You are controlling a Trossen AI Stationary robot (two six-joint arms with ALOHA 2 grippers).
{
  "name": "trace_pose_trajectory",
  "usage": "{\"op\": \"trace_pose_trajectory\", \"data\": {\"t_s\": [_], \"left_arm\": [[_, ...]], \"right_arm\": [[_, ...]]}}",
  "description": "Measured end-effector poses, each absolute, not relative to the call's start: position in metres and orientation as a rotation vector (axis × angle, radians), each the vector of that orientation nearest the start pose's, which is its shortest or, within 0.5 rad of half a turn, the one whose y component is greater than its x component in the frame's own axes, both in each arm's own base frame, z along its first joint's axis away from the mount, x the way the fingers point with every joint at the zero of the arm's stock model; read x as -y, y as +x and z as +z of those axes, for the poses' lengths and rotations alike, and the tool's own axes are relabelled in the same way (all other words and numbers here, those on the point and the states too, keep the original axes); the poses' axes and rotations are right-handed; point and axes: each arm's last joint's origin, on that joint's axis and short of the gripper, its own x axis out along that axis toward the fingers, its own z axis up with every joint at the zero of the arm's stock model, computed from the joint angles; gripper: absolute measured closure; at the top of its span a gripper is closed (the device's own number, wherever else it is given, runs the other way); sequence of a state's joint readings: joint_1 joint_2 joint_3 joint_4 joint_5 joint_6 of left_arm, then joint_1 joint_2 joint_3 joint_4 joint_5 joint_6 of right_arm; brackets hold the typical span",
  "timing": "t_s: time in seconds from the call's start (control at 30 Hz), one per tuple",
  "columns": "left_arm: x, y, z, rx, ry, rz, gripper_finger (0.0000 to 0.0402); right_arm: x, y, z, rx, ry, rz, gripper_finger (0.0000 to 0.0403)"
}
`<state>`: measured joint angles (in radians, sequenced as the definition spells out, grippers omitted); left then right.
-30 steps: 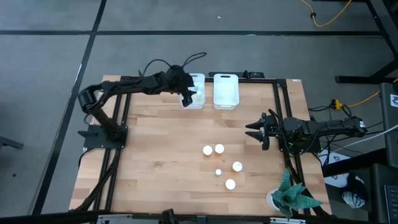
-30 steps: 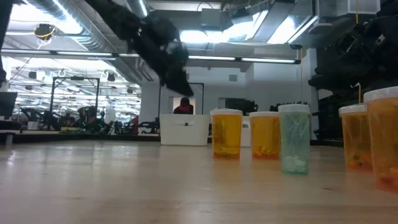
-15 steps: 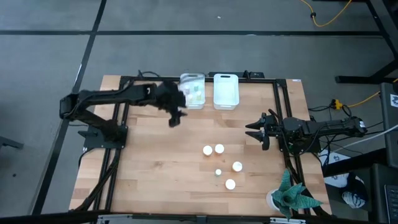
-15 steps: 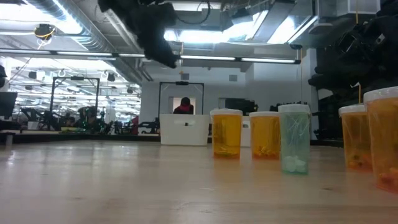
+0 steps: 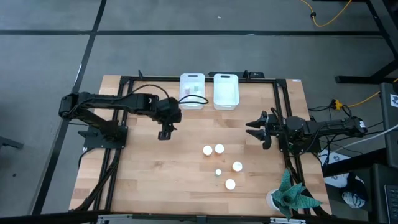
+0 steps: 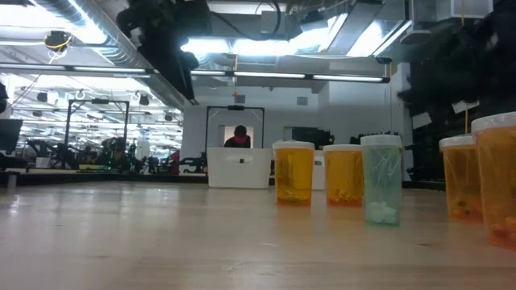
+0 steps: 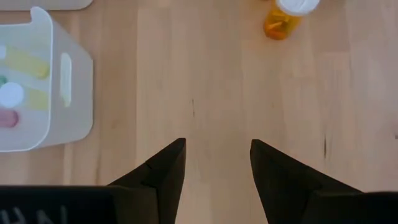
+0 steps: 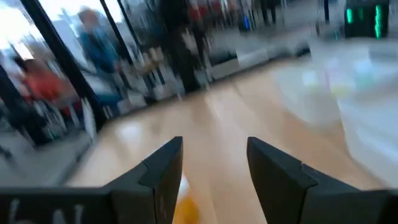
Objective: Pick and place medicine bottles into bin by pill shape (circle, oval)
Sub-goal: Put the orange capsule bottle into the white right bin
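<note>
Several white-capped medicine bottles stand upright on the table right of centre point(image 5: 219, 149). The low view shows orange ones point(image 6: 293, 173) and a pale green one point(image 6: 381, 190). My left gripper point(image 5: 163, 134) hangs open and empty above bare wood, left of the bottles and nearer than the left bin point(image 5: 193, 91). In its wrist view point(image 7: 217, 149) that bin point(image 7: 62, 106) holds small pastel bottles, and one orange bottle point(image 7: 286, 15) stands farther off. My right gripper point(image 5: 252, 130) is open and empty near the table's right edge, also seen in its wrist view point(image 8: 214, 149).
A second white bin point(image 5: 226, 91) stands beside the first at the far edge. A dark metal frame point(image 5: 283, 112) runs along the table's sides. A potted plant point(image 5: 292, 196) stands at the near right corner. Bare wood lies at the table's left and near side.
My left gripper has left its place over the left bin. It has swung toward the table's left and near edges, and now hangs over bare wood.
</note>
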<state>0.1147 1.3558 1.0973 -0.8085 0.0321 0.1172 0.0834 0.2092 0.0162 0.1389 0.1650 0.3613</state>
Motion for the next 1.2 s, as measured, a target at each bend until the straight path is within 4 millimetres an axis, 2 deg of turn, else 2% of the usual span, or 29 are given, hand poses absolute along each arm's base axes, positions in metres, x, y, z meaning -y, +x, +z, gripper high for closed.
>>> {"op": "trace_pose_trajectory", "data": {"t_s": [0.1, 0.23, 0.47, 0.67, 0.8, 1.0, 1.2], "left_arm": [[-0.028, 0.261, 0.272, -1.074, 0.040, 0.021, 0.0231], [-0.028, 0.259, 0.271, -1.089, 0.039, 0.025, 0.0231], [-0.028, 0.259, 0.271, -1.091, 0.036, 0.026, 0.0231], [-0.028, 0.259, 0.271, -1.095, 0.035, 0.026, 0.0231], [-0.028, 0.259, 0.271, -1.098, 0.035, 0.026, 0.0231], [-0.028, 0.257, 0.270, -1.117, 0.035, 0.023, 0.0231], [-0.028, 0.255, 0.269, -1.138, 0.047, 0.018, 0.0231]], "right_arm": [[-0.005, 0.110, 0.180, 0.084, 0.328, -0.041, 0.0222], [-0.005, 0.109, 0.201, 0.096, 0.257, -0.035, 0.0222], [-0.006, 0.118, 0.225, -0.125, 0.220, -0.062, 0.0222], [-0.008, 0.136, 0.241, -0.300, 0.219, -0.085, 0.0220], [-0.009, 0.150, 0.241, -0.366, 0.211, -0.093, 0.0203], [-0.010, 0.165, 0.227, -0.466, 0.195, -0.105, 0.0161], [-0.011, 0.179, 0.218, -0.496, 0.191, -0.102, 0.0151]]}}
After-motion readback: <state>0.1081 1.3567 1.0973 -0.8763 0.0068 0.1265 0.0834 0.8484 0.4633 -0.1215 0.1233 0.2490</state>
